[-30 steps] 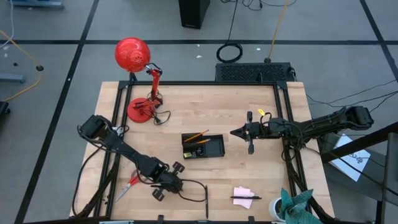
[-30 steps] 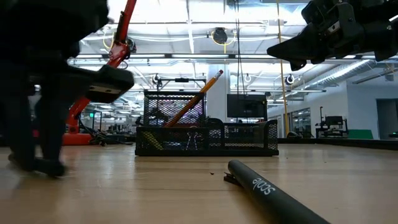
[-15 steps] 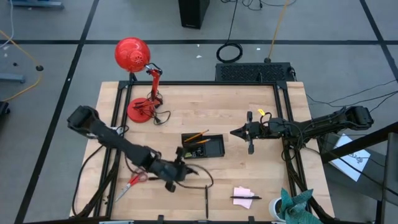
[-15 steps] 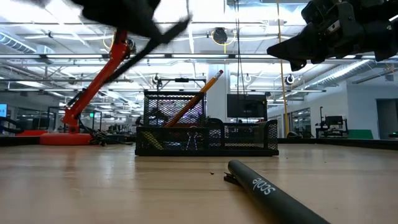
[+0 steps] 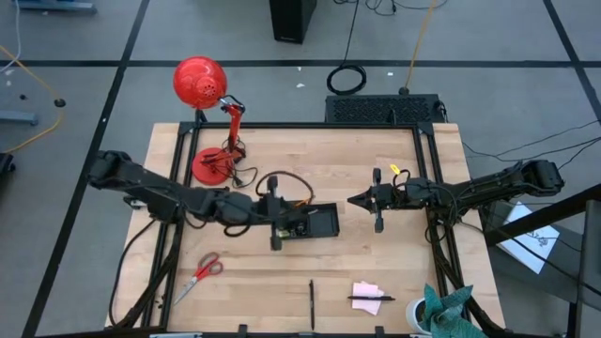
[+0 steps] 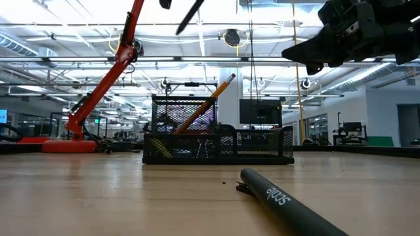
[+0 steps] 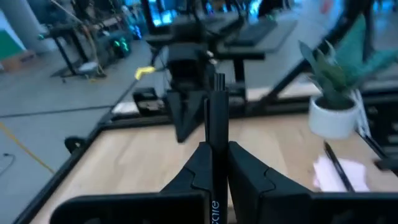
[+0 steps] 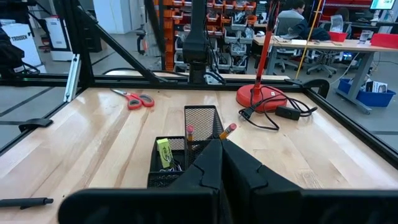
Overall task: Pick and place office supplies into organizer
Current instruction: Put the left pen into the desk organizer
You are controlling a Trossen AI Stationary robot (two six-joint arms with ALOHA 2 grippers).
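The left gripper (image 5: 274,225), clenched on a dark pen (image 7: 216,127), hangs over the organizer's (image 5: 324,223) left end. The right gripper (image 5: 355,199), clamped empty, waits just right of the organizer. Best tip the pen upright and release it low inside.

Black mesh organizer (image 5: 317,223) mid-table with orange pencils (image 5: 299,203); red-handled scissors (image 5: 202,273) flat, well apart.

Two dark jointed arms (black looping cables)
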